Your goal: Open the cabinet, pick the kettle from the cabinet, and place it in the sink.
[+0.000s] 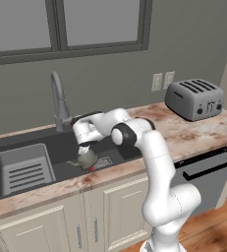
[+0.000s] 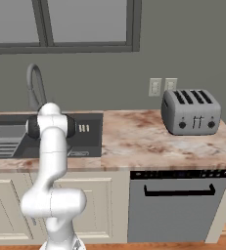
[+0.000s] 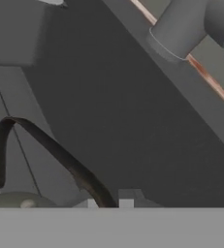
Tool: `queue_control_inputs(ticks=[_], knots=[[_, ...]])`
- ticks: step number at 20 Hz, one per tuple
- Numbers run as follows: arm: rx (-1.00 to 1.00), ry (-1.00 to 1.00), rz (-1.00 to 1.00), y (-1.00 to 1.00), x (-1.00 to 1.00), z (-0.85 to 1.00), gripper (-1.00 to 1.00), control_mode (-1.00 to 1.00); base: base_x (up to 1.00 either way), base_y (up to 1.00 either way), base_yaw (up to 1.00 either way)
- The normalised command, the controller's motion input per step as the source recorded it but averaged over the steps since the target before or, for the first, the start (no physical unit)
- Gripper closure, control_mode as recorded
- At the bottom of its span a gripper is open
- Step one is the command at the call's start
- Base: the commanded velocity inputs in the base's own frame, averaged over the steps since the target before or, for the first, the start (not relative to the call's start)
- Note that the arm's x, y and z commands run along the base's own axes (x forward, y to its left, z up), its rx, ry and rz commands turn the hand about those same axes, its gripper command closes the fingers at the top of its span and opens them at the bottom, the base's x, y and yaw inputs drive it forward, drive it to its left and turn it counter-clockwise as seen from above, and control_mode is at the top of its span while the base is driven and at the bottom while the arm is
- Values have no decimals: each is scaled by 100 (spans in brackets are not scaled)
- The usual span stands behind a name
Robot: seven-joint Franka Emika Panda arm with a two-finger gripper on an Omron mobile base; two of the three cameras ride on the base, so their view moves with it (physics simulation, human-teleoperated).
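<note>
Base cabinets seen nearest, below counter's front edge. Kettle (image 1: pixel 87 158) is lowered into sink (image 1: pixel 61 147) near its front wall, right of slotted rack (image 1: pixel 24 172); judged held low so it can be set down, not dropped. Gripper (image 1: pixel 87 146) is poised just above kettle; arched wire handle (image 3: pixel 50 150) passes by finger tips, so jaws seem pinched on it, though contact is hidden. Faucet (image 1: pixel 58 101) rises at sink's back edge. Toaster (image 1: pixel 194 98) sits at counter's far right corner.
</note>
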Motion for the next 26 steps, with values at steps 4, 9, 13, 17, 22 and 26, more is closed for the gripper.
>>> queue_control_inputs(ticks=[4, 9, 13, 17, 22, 26], knots=[[0, -7, 0, 4, 19, -24, 100, -100, 0, 0, 0], [0, -8, 1, 5, 22, -24, 100, -100, 0, 0, 0], [0, -6, 0, 5, 19, -34, 100, -100, 0, 0, 0], [-1, 0, 0, 1, 27, -44, 100, -100, 0, 0, 0], [0, 0, 0, 0, 36, -27, 100, -100, 0, 0, 0], [-2, 8, 0, -2, 22, -18, -100, -100, 0, 0, 0]])
